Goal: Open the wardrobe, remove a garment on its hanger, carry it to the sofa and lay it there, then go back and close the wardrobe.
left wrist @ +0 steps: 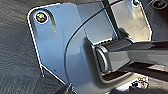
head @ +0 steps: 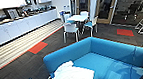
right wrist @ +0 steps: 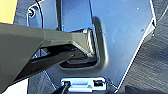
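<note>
We look down from the head camera on the bright blue sofa (head: 106, 57), which fills the lower right of the frame, its low curved back turned toward the room. The white garment (head: 72, 76) lies spread at the lower centre, draped over the sofa's near left end and onto the seat; we judge that it lies there as the task's laying step asks, flat on the upholstery rather than bunched. We cannot make out the hanger within the folds. A white table (head: 77, 17) ringed by white chairs (head: 71, 28) stands at upper centre, well apart from the sofa, and a long white counter (head: 18, 25) runs along the upper left wall. Orange floor tiles (head: 37, 47) break the dark carpet. The jaws of both the left and the right gripper stand open
</note>
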### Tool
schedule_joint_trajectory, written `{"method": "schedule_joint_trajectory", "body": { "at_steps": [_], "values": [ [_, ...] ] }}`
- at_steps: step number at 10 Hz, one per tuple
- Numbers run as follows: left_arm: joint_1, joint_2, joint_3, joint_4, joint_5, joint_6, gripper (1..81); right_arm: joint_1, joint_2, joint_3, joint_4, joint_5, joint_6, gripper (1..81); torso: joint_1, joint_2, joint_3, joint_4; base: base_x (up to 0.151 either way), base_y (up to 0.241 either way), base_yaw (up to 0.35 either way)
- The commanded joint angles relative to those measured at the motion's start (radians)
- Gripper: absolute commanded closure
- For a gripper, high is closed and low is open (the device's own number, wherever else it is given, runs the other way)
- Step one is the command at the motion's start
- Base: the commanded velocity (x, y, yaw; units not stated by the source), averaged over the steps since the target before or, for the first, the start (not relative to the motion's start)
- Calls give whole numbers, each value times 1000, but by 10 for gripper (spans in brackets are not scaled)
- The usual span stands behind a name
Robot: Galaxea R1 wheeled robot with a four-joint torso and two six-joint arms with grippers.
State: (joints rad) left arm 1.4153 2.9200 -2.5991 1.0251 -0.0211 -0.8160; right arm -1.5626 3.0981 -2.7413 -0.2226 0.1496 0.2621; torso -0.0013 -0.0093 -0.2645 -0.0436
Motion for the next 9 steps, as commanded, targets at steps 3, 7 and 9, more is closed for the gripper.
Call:
{"method": "schedule_joint_trajectory", "body": {
  "at_steps": [3,7,9],
  "values": [
    [-23,-11,2,13,44,4,10,6,12,6,-11,-61,-4,10,1,0,0,0,0,0,297],
    [-23,-10,2,38,46,3,10,6,12,2,-11,-62,-4,10,1,0,0,0,0,0,300],
    [-22,-10,2,39,47,3,10,8,12,2,-11,-64,-4,10,1,0,0,0,0,0,303]
  ]
}}
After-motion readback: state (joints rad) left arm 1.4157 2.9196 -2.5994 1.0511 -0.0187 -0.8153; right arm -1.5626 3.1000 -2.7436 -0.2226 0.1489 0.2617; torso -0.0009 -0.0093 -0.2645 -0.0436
